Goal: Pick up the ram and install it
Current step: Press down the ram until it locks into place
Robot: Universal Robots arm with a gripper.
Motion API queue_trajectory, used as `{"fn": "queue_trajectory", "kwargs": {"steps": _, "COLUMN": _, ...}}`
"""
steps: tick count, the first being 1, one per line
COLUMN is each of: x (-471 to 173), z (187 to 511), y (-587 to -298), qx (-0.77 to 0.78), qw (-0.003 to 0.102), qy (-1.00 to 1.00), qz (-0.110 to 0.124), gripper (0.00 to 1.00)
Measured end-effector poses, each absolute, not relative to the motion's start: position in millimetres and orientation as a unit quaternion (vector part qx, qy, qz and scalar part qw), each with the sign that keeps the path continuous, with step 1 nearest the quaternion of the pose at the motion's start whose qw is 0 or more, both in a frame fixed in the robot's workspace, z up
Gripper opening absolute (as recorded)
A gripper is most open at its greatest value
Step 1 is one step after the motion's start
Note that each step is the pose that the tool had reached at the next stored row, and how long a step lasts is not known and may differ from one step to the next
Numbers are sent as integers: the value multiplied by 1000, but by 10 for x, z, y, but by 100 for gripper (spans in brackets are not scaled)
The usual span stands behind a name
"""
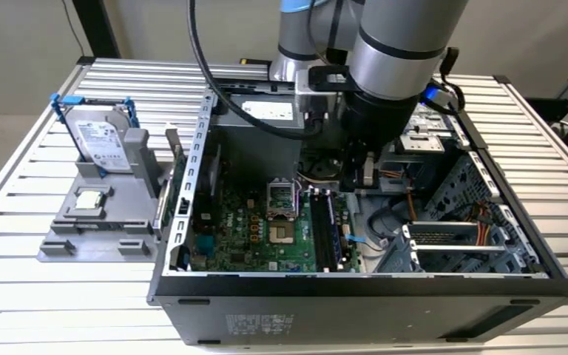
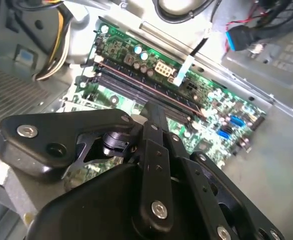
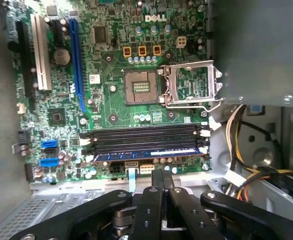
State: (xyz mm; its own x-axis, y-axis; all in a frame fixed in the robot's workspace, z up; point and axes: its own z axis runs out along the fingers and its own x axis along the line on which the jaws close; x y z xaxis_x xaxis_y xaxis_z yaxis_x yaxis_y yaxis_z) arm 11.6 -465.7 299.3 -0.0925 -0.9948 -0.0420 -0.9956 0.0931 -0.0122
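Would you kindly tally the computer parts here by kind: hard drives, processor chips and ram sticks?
hard drive: 1
processor chip: 1
ram: 1
Total: 3

A slatted metal table [image 1: 27, 281] stands on a pale floor [image 1: 8, 126] before a plain wall [image 1: 18, 44].

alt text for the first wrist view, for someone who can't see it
A long blue-green ram stick lies along the outermost black memory slot of a green motherboard, just beyond the black gripper. Further up the board sits an open processor socket with its metal frame lifted.
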Motion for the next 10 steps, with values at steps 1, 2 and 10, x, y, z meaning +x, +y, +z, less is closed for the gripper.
{"fn": "queue_trajectory", "kwargs": {"steps": 1, "x": 115, "z": 3004, "y": -4657, "qx": -673, "qw": 20, "qy": 739, "qz": 10, "gripper": 0}}
{"fn": "queue_trajectory", "kwargs": {"steps": 2, "x": 113, "z": 3004, "y": -4657, "qx": -673, "qw": 19, "qy": 739, "qz": 11, "gripper": 0}}
{"fn": "queue_trajectory", "kwargs": {"steps": 10, "x": 113, "z": 3005, "y": -4657, "qx": -673, "qw": 20, "qy": 739, "qz": 11, "gripper": 0}}
